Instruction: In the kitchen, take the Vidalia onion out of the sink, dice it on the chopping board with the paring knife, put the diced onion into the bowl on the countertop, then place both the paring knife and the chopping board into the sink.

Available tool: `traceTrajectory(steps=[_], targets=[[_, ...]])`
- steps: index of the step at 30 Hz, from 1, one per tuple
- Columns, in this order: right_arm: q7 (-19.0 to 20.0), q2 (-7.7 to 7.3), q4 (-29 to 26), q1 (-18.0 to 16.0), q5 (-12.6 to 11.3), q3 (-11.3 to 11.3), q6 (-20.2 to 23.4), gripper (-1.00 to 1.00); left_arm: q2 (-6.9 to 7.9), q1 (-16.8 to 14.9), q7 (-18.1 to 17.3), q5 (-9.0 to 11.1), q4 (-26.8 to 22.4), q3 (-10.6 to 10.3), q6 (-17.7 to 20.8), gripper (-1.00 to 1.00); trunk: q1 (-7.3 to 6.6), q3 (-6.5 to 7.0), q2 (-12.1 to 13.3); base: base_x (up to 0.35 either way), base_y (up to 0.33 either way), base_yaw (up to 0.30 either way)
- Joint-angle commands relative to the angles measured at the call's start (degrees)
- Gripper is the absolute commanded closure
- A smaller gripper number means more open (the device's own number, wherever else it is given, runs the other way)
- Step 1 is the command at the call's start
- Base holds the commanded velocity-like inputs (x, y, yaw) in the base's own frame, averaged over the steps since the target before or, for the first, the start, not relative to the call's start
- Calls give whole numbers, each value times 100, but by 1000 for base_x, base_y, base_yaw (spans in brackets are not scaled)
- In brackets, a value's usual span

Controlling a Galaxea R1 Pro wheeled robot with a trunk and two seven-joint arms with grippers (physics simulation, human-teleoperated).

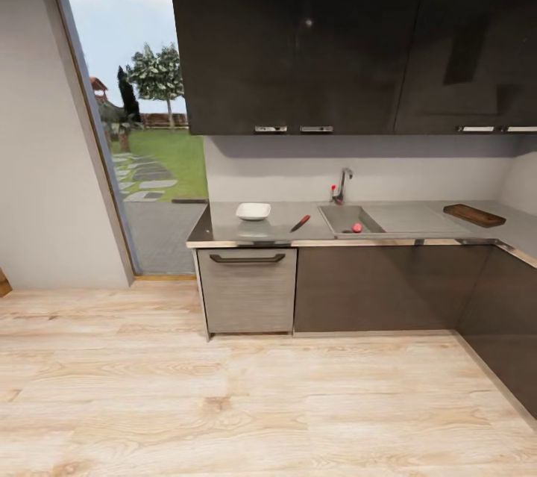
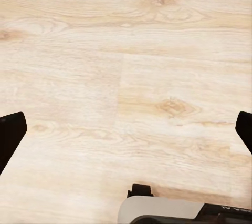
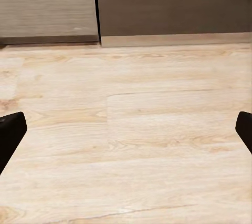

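Observation:
Across the room, the small pinkish-red Vidalia onion (image 1: 357, 228) lies in the steel sink (image 1: 344, 217), below the chrome tap. The paring knife (image 1: 300, 223), red-handled, rests on the grey countertop (image 1: 224, 227) just left of the sink. Further left stands the white bowl (image 1: 253, 211). The dark wooden chopping board (image 1: 473, 215) lies at the far right of the countertop. My left gripper (image 2: 126, 129) hangs open over bare wooden floor, its dark fingertips (image 2: 10, 134) wide apart. My right gripper (image 3: 126, 132) is open too, above the floor in front of the cabinet bases.
Dark wall cabinets (image 1: 313, 36) hang above the worktop. A light-fronted drawer unit (image 1: 247, 289) sits under the bowl. A glass door (image 1: 142, 133) at the left looks onto a garden. Wide wooden floor (image 1: 224, 402) lies between me and the cabinets.

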Motion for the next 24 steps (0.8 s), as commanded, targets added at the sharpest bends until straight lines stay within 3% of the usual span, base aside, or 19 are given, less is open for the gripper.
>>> traceTrajectory(steps=[1,24], targets=[[-48,-3,5,-2,8,28,-11,-100,1,-1,2,33,2,-5,-16,-100,1,-1,-2,0,0,0],[-47,-2,5,-2,11,28,-11,-100,-4,-1,2,33,4,-5,-16,-100,1,-1,-2,0,0,0]])
